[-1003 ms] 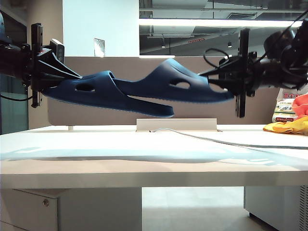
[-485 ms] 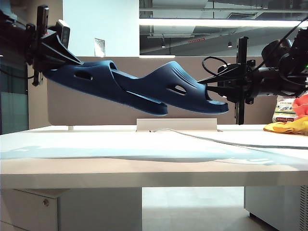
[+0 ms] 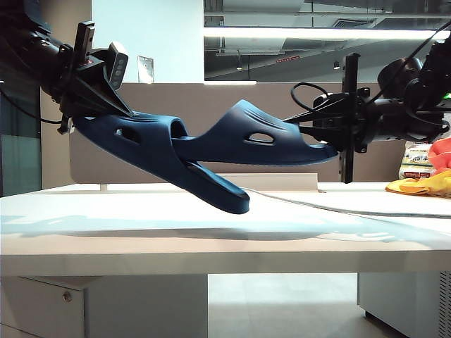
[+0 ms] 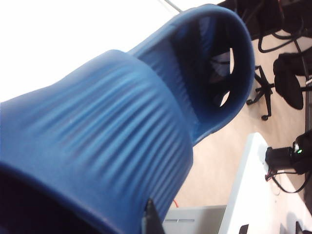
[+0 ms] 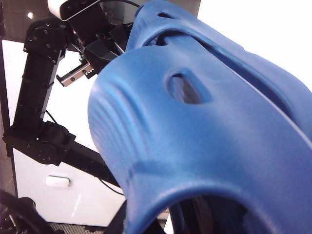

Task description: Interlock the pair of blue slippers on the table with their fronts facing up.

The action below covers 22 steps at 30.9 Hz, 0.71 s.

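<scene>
Two blue slippers are held interlocked in mid-air above the tabletop (image 3: 211,246). The left slipper (image 3: 151,144) is clamped at one end by the closed left pincer (image 3: 84,116) and tilted downward. The right slipper (image 3: 261,137) is gripped nearly level by the closed right pincer (image 3: 325,130).

Black arms (image 3: 394,116), looped black cables, white-cased wrist camera (image 3: 116,67)

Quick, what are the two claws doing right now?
Left gripper: shut on the tilted left slipper, above the table.
Right gripper: shut on the level right slipper.
</scene>
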Motion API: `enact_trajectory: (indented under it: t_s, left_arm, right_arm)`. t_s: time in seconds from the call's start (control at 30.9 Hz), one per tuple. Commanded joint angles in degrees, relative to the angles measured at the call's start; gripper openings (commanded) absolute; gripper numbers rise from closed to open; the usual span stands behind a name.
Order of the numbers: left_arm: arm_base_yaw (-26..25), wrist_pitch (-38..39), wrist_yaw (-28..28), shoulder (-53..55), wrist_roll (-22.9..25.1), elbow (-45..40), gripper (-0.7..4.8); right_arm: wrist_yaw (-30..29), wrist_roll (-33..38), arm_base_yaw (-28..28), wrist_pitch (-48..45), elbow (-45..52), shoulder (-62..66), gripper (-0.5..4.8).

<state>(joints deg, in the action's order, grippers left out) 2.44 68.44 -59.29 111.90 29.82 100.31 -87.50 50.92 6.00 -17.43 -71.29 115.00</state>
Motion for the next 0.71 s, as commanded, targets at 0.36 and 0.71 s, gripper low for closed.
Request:
enact_trajectory:
  t_s: [0.36, 0.71]
  left_arm:
    - [0.3, -1.0, -12.4, -0.3, 1.8, 0.2, -0.06]
    - [0.3, -4.0, -14.4, -0.3, 1.7, 0.2, -0.06]
  right_arm:
    - [-0.5, -2.8, 2.6, -0.8, -0.2, -0.2, 0.0]
    - [-0.8, -2.9, 2.6, -4.4, -0.6, -0.2, 2.1]
